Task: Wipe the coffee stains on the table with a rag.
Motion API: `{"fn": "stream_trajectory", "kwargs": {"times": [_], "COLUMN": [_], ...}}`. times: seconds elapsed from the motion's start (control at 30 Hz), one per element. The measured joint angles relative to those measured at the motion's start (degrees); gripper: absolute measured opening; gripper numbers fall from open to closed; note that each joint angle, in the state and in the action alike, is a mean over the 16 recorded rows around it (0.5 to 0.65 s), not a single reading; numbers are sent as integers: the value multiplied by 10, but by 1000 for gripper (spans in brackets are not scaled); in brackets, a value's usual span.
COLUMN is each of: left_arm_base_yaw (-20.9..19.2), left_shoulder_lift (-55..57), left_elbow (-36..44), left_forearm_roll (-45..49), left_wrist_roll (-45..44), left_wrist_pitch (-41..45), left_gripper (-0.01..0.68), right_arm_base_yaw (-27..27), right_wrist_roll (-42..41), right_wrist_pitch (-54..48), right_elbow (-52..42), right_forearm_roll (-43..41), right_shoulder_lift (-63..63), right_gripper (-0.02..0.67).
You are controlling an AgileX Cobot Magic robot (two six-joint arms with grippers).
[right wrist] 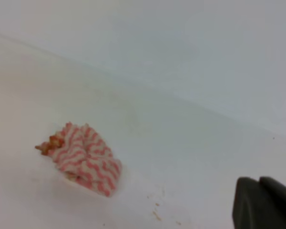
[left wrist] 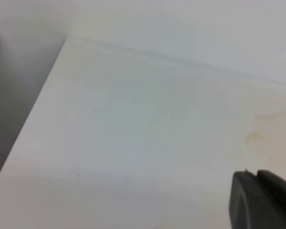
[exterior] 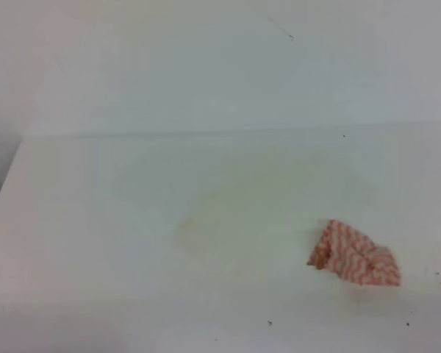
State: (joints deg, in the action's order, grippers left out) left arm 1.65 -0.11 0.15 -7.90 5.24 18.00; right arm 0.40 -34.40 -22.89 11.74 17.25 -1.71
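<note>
Exterior high view showed the rag [exterior: 355,254] crumpled on the white counter [exterior: 95,279] toward the near right, one end tinged brown, with only faint yellowish coffee stains [exterior: 187,223] farther back near the middle. Both wrist views caught just a dark corner of each claw: the right claw [right wrist: 264,202] was closed and empty, well apart from the rag, while whether the left claw [left wrist: 262,198] was open or closed could not be told.

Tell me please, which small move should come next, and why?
Probably open the right gripper and reach for the crumpled red-and-white zigzag rag: it lies loose on the white table, one corner stained brown, and a faint yellowish coffee smear remains to its left.
</note>
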Motion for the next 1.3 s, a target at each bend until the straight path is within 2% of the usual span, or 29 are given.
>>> {"fn": "stream_trajectory", "kwargs": {"times": [0.3, 0.77, 1.3], "left_arm_base_yaw": [0, 0, 0], "left_shoulder_lift": [0, 1, 0], "left_elbow": [2, 3, 0], "left_forearm_roll": [0, 0, 0], "left_wrist_roll": [0, 0, 0], "left_wrist_pitch": [0, -1, 0], "left_gripper": [-2, -2, -2], "right_arm_base_yaw": [1, 0, 0], "right_wrist_roll": [6, 41, 325], "right_wrist_pitch": [26, 22, 27], "right_elbow": [-99, -121, -121], "right_forearm_roll": [8, 15, -209], "right_shoulder_lift": [25, 25, 25], "right_gripper": [-1, -1, -1]}}
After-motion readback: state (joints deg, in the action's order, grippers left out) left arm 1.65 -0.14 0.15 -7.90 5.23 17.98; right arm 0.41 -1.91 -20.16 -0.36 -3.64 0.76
